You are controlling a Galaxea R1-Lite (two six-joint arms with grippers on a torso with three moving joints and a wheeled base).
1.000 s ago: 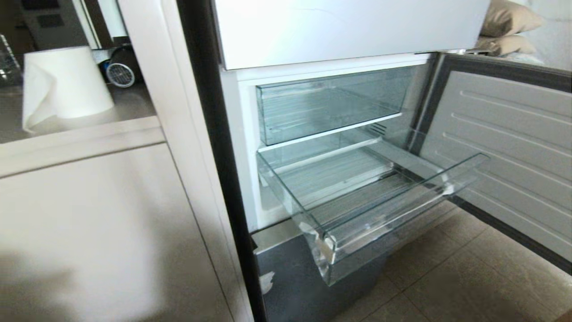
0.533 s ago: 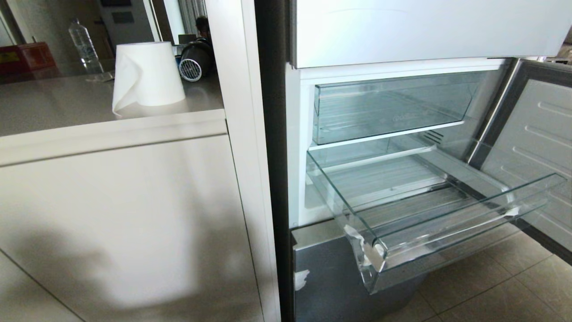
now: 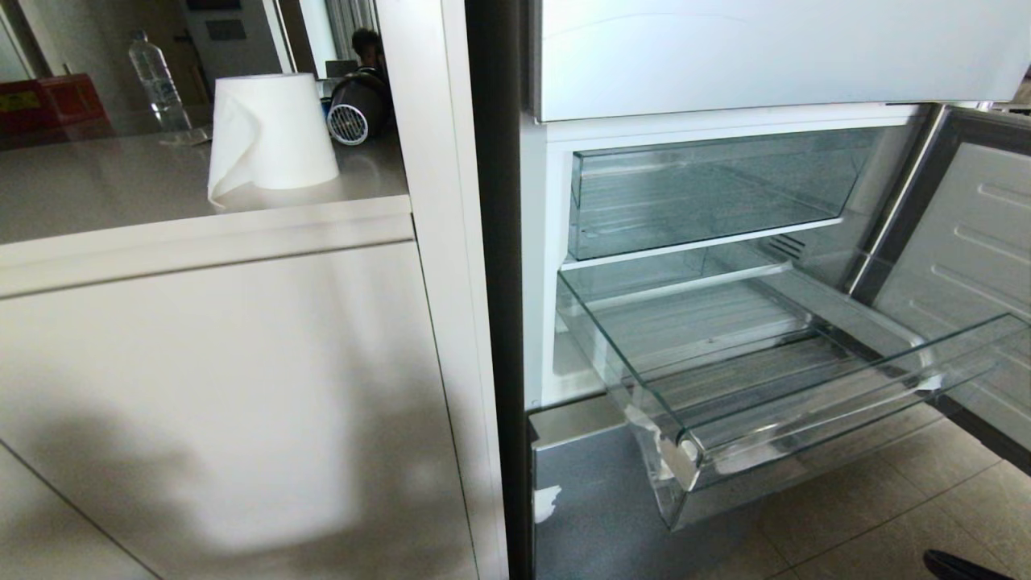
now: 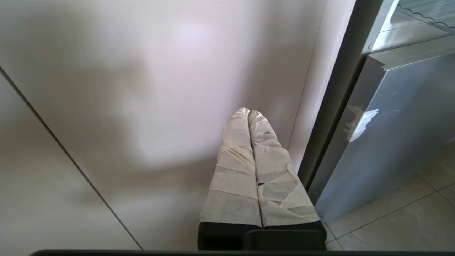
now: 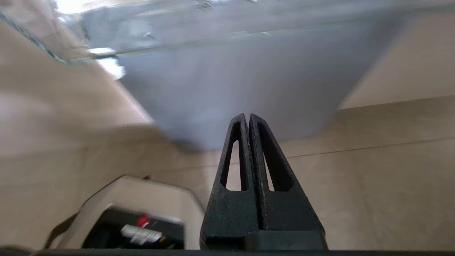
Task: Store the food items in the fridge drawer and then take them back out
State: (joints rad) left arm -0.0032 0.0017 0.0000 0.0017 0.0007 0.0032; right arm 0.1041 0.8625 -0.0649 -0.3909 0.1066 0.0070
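Since the fridge (image 3: 805, 64) fills most of the head view, everything else is best placed against it: its lower door (image 3: 966, 266) hangs swung open on the right, the pale cabinet and counter (image 3: 201, 234) stand against its left side, and on that counter sit a paper towel roll (image 3: 270, 133), a water bottle (image 3: 149, 76) and a small dark appliance (image 3: 358, 105). Inside the fridge the upper clear drawer (image 3: 709, 189) sits pushed in, and directly below it the fridge drawer (image 3: 773, 379) is pulled well out over the tiled floor (image 3: 870, 507), with white tape scraps (image 3: 656, 435) at its front left corner. No food shows anywhere, neither in this drawer nor on the counter, so how the food will handle cannot be judged yet. As for the drawer, it looks like rigid, thin, smooth plastic, probably light but slippery and liable to crack or tip if pressed at one corner; the thick front lip near its middle seems the safest place to hold. Low beside the fridge's left edge, facing the cabinet front, the left gripper (image 4: 249, 113) has its tape-wrapped fingers pressed together on nothing. In front of the fridge's grey bottom panel (image 5: 231, 92), above the floor, the right gripper (image 5: 247, 117) is likewise closed and empty
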